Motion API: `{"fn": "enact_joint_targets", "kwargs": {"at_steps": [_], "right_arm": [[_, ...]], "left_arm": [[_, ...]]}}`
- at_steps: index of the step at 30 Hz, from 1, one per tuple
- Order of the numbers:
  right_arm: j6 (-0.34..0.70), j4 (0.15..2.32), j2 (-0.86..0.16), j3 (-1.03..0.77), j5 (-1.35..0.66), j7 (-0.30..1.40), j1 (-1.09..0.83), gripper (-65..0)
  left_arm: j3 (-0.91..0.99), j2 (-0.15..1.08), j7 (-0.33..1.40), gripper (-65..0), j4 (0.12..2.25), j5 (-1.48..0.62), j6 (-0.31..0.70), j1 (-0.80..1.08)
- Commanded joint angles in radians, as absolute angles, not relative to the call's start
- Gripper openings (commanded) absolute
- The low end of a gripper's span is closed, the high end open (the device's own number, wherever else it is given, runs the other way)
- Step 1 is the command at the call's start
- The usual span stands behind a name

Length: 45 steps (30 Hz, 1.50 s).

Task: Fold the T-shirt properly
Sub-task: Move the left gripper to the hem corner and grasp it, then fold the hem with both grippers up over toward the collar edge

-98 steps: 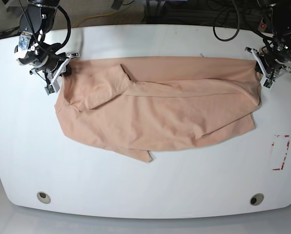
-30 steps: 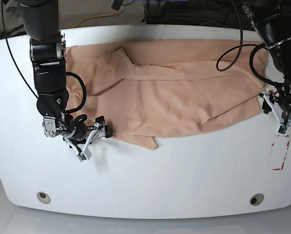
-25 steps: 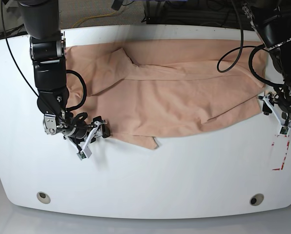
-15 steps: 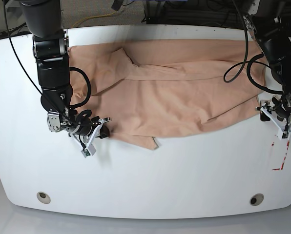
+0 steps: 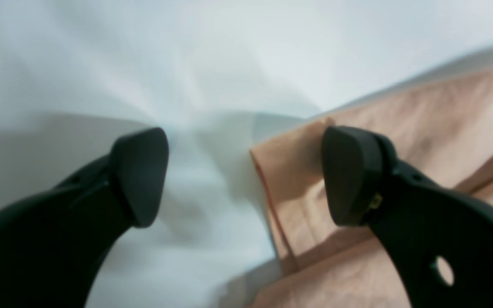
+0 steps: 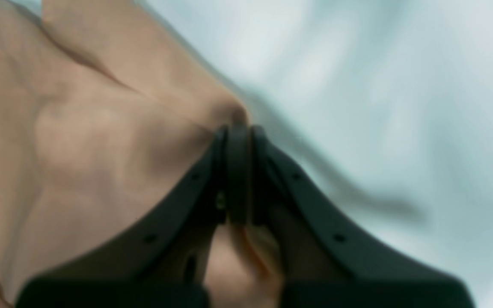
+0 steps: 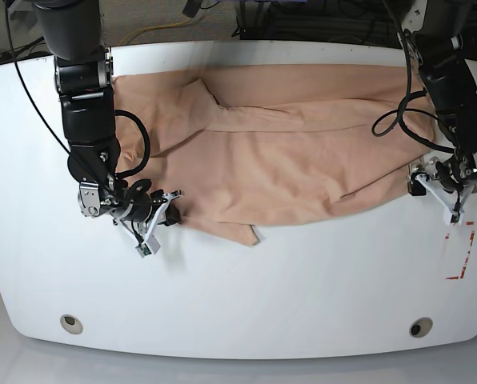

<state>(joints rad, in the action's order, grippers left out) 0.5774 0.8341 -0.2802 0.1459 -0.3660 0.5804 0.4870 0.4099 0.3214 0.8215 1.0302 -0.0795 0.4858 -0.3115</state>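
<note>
White table: right gripper has just pinched shirt hem, left gripper now wide open straddling corner, grasp pending.

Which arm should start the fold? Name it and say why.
The right. Its claw is shut on the shirt edge, ready to lift. The left claw is open, one finger over the corner and the other on bare table, so it must close first.
</note>
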Motion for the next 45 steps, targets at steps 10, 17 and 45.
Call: {"fn": "enact_joint_targets", "kwargs": {"at_steps": [10, 17, 45], "right_arm": [[0.578, 0.891, -0.289, 0.143, -0.374, 0.572, 0.499, -65.0], [0.578, 0.894, -0.295, 0.143, -0.374, 0.572, 0.506, -65.0], [0.581, 1.503, -0.418, 0.139, -0.381, 0.796, 0.349, -65.0]], "left_arm": [[0.317, 0.329, 0.825, -48.5, 1.035, -0.087, 0.49, -0.318], [0.315, 0.329, 0.72, -65.0, 1.035, -0.085, 0.484, -0.325], [0.317, 0.328, 0.883, -65.0, 1.438, -0.093, 0.516, -0.36]]}}
